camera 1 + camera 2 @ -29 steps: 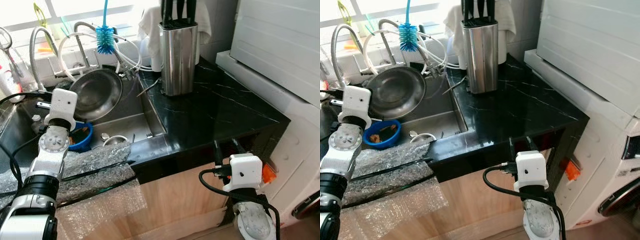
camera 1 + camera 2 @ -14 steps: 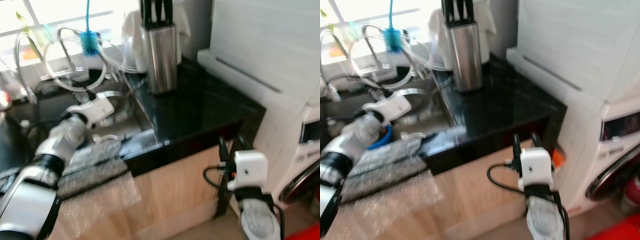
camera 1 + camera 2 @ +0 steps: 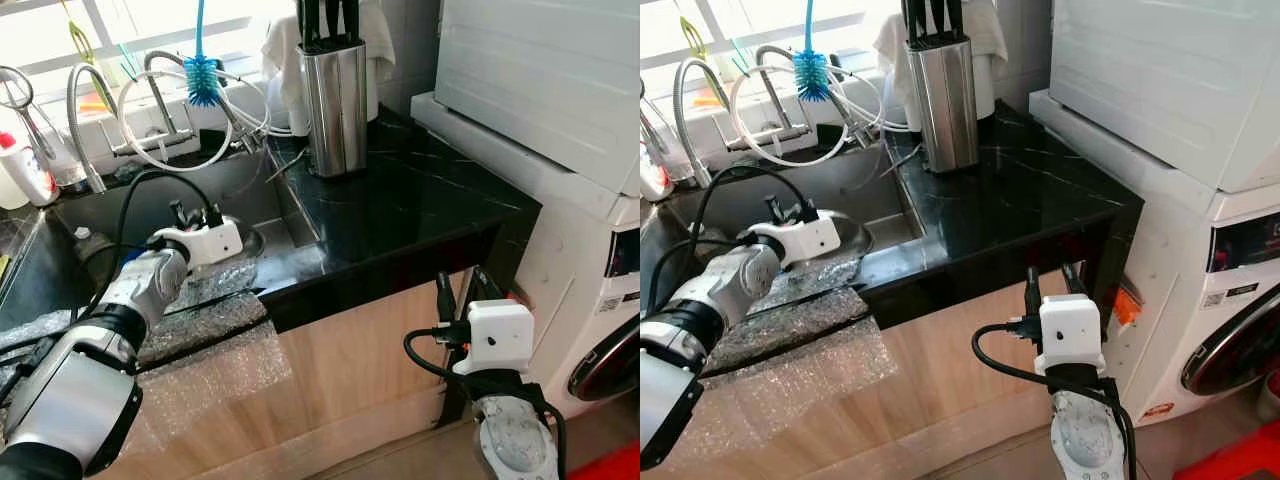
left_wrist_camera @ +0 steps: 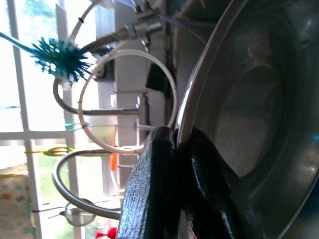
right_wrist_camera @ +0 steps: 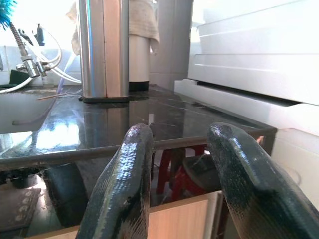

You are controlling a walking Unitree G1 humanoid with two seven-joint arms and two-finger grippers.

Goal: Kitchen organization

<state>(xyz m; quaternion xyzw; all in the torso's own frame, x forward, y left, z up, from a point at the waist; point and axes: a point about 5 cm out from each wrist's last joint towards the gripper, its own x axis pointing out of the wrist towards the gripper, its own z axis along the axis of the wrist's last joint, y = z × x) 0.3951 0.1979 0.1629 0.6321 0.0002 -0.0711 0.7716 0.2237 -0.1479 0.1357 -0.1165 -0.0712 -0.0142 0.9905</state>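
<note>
I have the left gripper [image 4: 177, 149] down in the sink [image 3: 250, 190], near its front edge, with both fingers pinched on the rim of the pan [image 4: 249, 104]. The rim runs between the pads, so the hold is narrow and on thin metal only. From the head view the pan sits low in the basin behind the wrist, just beside the counter [image 3: 420, 210] edge.

The right gripper [image 5: 182, 174] hangs below the counter's front edge, by the cabinet, fingers spread and empty.

My guess is that the step is tipping the pan down into the sink. To do it well, I would lower it slowly and keep the wrist steady, since a rim pinch lets a heavy pan swing or slip. I would also watch the hose [image 3: 165, 120] loops and the brush [image 3: 201, 80] at the sink's back edge.
</note>
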